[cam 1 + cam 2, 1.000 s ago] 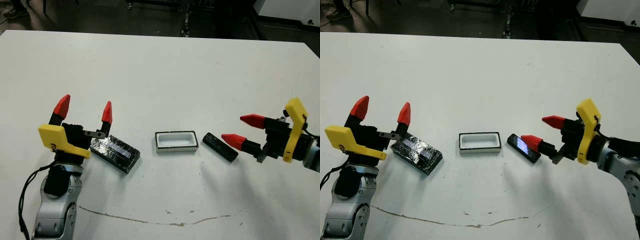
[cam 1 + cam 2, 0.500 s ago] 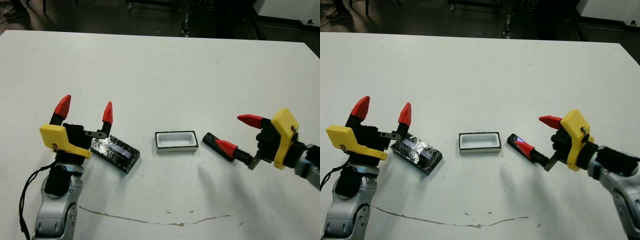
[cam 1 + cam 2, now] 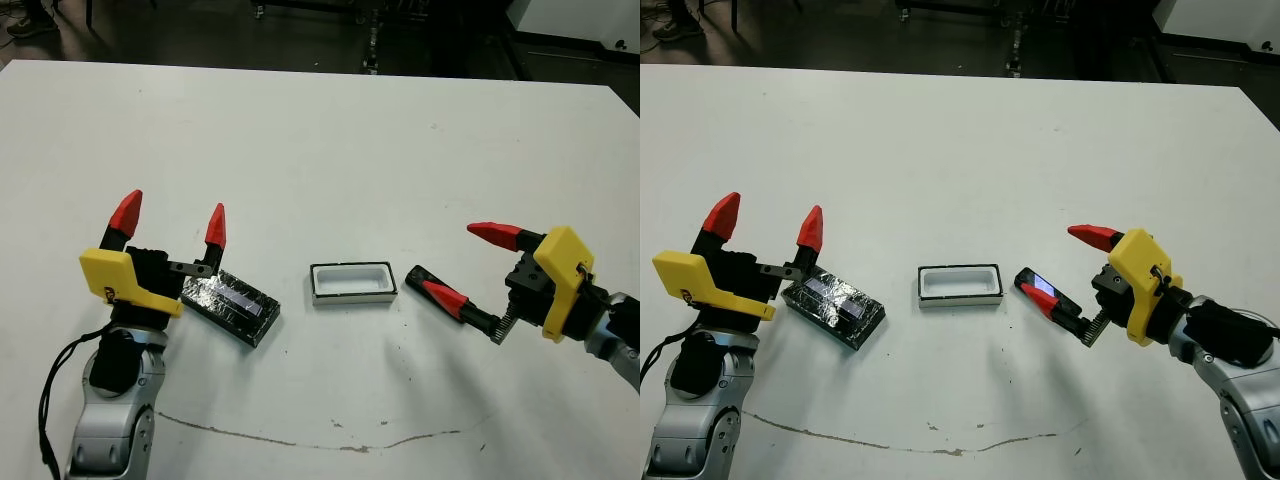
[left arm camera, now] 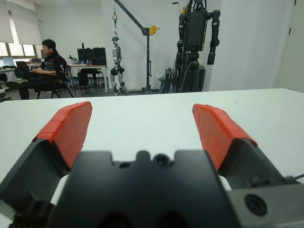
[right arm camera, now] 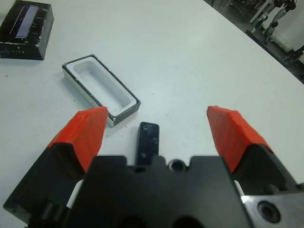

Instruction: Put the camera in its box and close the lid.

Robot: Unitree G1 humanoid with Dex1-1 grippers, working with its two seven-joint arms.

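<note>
Camera (image 5: pixel 148 141) lies flat on the table (image 3: pixel 330 150), just right of the box (image 3: pixel 352 282), and now sits below the spread fingers of the right gripper (image 3: pixel 478 270). Over the last second that gripper has moved in and tipped down, one red finger (image 3: pixel 444 296) now over the bar; no grip is made yet, so this reads as the approach to the pick. The box stands empty. Left of it the lid (image 3: pixel 231 305) lies untouched, with the left gripper (image 3: pixel 168 222) spread wide above its far left end.
</note>
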